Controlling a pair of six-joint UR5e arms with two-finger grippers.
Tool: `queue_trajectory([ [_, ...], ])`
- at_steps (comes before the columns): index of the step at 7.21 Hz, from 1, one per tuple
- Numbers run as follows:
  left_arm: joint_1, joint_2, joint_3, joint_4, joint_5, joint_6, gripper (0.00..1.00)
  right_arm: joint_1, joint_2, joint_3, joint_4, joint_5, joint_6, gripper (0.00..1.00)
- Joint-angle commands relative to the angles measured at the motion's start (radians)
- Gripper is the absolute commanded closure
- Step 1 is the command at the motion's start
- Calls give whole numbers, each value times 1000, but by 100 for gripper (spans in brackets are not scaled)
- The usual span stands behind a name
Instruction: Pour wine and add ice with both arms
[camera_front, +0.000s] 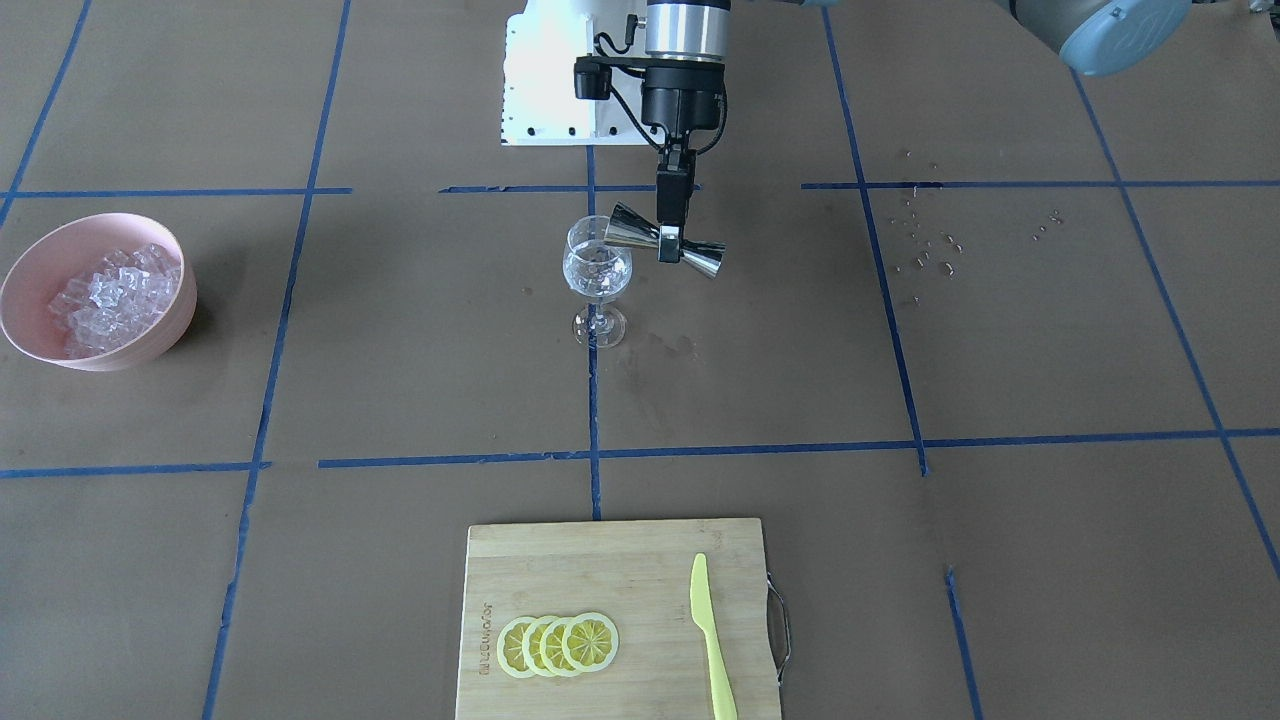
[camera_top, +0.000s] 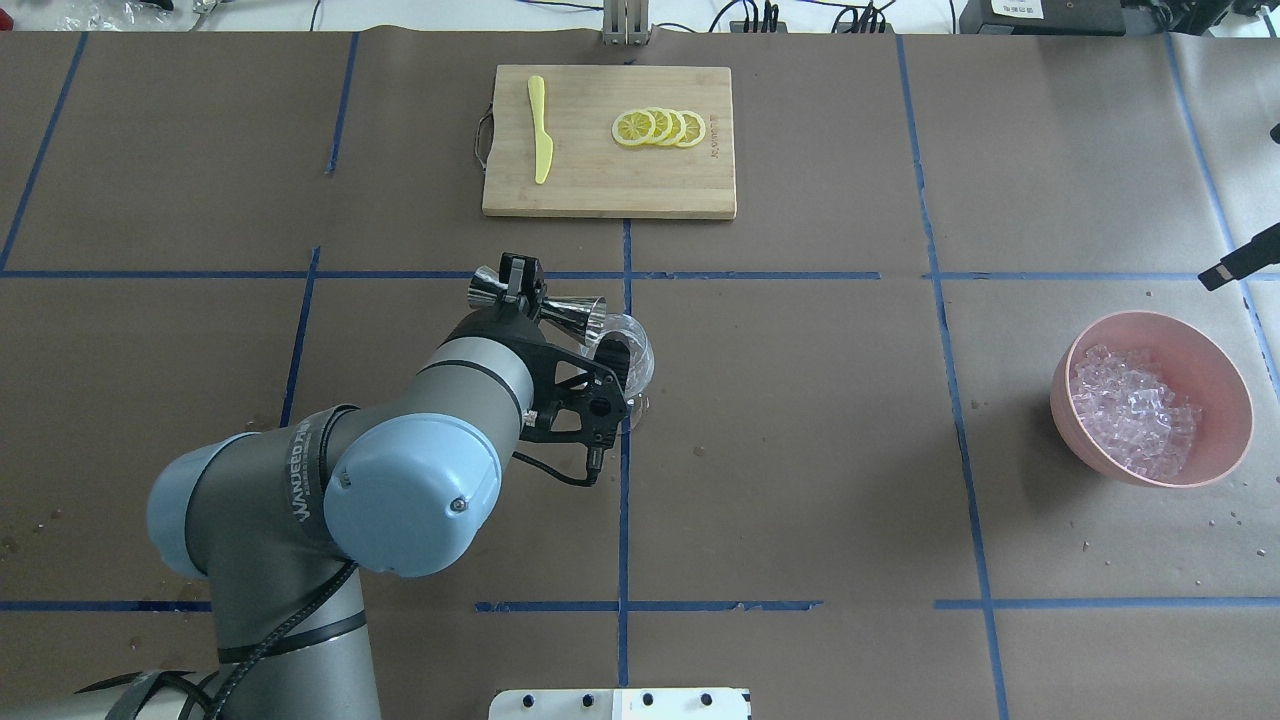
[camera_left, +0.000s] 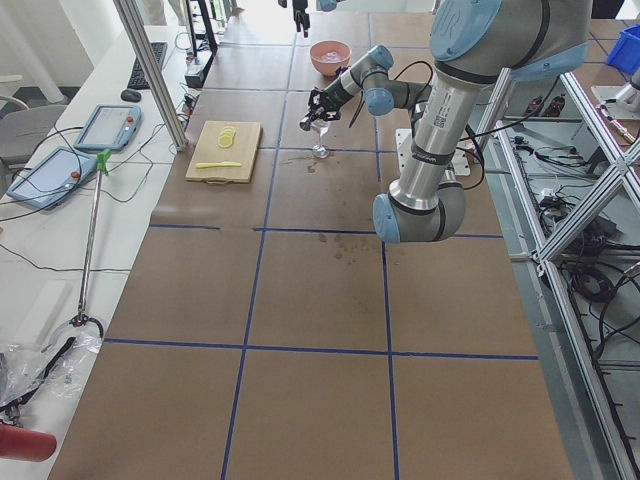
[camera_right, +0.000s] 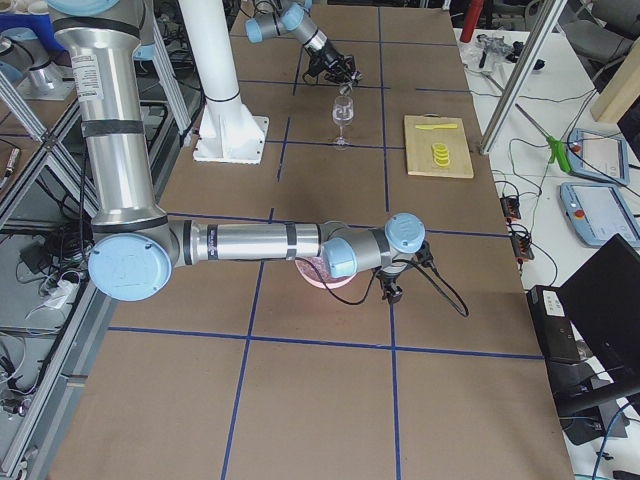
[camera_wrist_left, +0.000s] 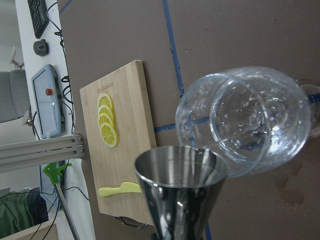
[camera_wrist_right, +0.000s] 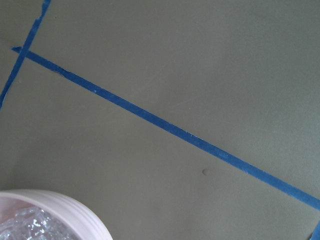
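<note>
Pinching the steel jigger (camera_front: 632, 231) at its waist, the left gripper (camera_front: 669, 247) held it tipped on its side, mouth at the glass (camera_front: 597, 272) rim. A little clear wine (camera_front: 596, 283) seemed to sit in the glass. Seen from overhead, the ice (camera_top: 1135, 410) lay heaped in the bowl (camera_top: 1222, 395) at 3 o'clock of the glass, the right gripper (camera_right: 391, 290) near it, spread fully open. The cubes looked slick and light, best nipped across flat faces; the glass looked thin and tippy.

White lettering on the left arm (camera_top: 300, 480) begins "WAND"; the rest is unclear. The cutting board (camera_top: 600, 190) bears a stamped mark, too small to read.
</note>
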Motion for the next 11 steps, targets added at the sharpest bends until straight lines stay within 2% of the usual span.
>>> queue_trajectory([
  [1, -8, 25, -17, -51, 5, -153, 100, -1, 0, 1, 0, 0, 0, 0],
  [2, -17, 74, -49, -120, 6, -211, 100, -1, 0, -2, 0, 0, 0, 0],
  [3, -18, 144, -82, -125, 5, -319, 100, -1, 2, -4, 0, 0, 0, 0],
  [4, -17, 188, -86, -128, 0, -478, 100, -1, 2, -5, 0, 0, 0, 0],
  [8, -18, 315, -92, -227, 2, -852, 100, -7, 5, -19, 0, -5, 0, 0],
  [9, -20, 378, -92, -313, 2, -919, 100, -7, 5, -19, 0, -5, 0, 0],
  [11, -20, 599, -71, -643, 6, -1014, 100, -7, 5, -19, 0, -5, 0, 0],
])
